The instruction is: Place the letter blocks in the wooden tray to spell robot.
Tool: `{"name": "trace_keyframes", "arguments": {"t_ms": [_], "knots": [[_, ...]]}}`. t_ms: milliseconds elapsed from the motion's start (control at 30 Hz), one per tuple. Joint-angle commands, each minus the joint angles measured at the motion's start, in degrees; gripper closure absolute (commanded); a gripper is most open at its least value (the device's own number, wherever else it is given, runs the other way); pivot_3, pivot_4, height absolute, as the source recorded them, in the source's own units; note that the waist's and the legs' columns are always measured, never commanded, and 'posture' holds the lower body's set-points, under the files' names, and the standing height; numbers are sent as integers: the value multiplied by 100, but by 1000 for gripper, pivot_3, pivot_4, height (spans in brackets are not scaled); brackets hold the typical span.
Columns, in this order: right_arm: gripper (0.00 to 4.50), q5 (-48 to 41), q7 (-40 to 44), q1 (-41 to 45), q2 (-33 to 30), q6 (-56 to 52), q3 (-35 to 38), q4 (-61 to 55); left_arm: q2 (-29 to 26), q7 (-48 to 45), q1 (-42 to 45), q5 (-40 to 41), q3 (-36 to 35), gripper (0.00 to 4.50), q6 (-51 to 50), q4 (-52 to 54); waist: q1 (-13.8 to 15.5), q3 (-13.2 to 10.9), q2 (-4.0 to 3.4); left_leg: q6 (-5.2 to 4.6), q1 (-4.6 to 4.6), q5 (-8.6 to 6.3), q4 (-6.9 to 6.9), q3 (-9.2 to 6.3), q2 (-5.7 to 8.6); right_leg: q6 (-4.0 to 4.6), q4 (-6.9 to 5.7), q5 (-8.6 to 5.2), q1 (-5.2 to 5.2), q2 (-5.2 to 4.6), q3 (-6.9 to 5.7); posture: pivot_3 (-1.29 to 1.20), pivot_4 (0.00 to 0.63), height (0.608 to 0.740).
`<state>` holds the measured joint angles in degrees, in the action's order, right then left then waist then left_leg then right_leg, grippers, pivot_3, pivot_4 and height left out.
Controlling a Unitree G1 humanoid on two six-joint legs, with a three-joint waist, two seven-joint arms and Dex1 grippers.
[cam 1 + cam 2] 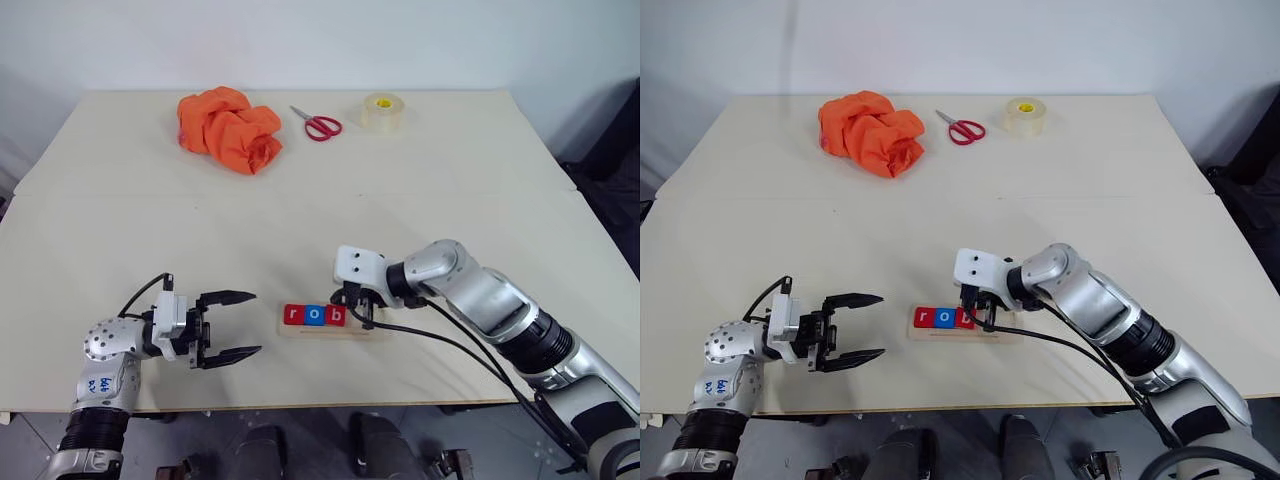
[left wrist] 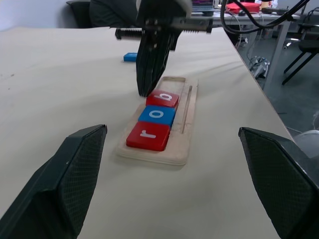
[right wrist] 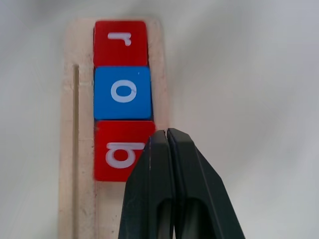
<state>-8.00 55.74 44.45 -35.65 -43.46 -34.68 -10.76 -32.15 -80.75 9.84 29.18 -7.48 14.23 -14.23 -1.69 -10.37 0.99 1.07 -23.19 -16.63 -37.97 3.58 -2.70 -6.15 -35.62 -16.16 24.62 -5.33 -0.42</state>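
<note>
With the left gripper (image 1: 232,325) parked wide open and empty off to the left, r, o, b (image 1: 337,316) are already seated in the wooden tray (image 2: 175,152), so b is best nudged flush by the right gripper's (image 3: 167,135) pinched-shut, empty tips without being tipped out.

The right pincer (image 1: 366,312) hovers over the wooden tray (image 1: 330,330) beside letter blocks (image 1: 314,315) r, o, b.

Red r (image 3: 120,43), blue o (image 3: 122,92), red b (image 3: 117,152).
</note>
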Motion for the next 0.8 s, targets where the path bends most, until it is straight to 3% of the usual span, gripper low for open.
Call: {"name": "trace_keyframes", "arguments": {"t_ms": [33, 200, 367, 400, 467, 800], "knots": [[4449, 73, 149, -68, 54, 124, 3, -122, -61, 29, -53, 78, -120, 0, 20, 167, 3, 0, 0, 0, 1, 0, 0, 0, 0, 0, -1, 0, 0, 1, 0, 0, 150, 740], [4449, 135, 65, -143, 107, 81, 104, -172, -59, 16, 6, 55, -132, 0, 16, 116, 4, 0, 0, 0, 2, 0, -2, -1, -1, 0, -1, 0, -3, 1, -1, 0, 150, 740], [4449, -45, 52, -379, -107, 256, 697, -361, -56, -29, 175, 17, -109, 0, 37, -58, 18, 0, 1, 2, 3, 1, -2, -1, -1, 0, -3, 0, -3, 1, -1, 0, 150, 740], [4285, -157, 117, -512, -204, 219, 856, -468, -41, -47, 223, 6, -88, 0, 44, -109, 23, 0, 1, 2, 2, 1, -2, -1, -1, 0, -2, 0, -4, 1, -1, 0, 150, 740], [3900, -275, 162, -732, -363, 247, 1140, -628, -8, -61, 314, -19, -53, 0, 55, -200, 46, 0, 1, 2, 1, 1, -3, -2, 2, 0, 1, 0, -5, -1, -2, 0, 150, 740], [480, -770, 191, -2022, -1004, 475, 2545, -1058, 88, -272, 652, -59, 53, 0, 110, -617, 28, 0, 2, 1, 3, 1, -3, -2, 1, -2, 3, 1, -8, 3, -2, 0, 150, 740]]}}
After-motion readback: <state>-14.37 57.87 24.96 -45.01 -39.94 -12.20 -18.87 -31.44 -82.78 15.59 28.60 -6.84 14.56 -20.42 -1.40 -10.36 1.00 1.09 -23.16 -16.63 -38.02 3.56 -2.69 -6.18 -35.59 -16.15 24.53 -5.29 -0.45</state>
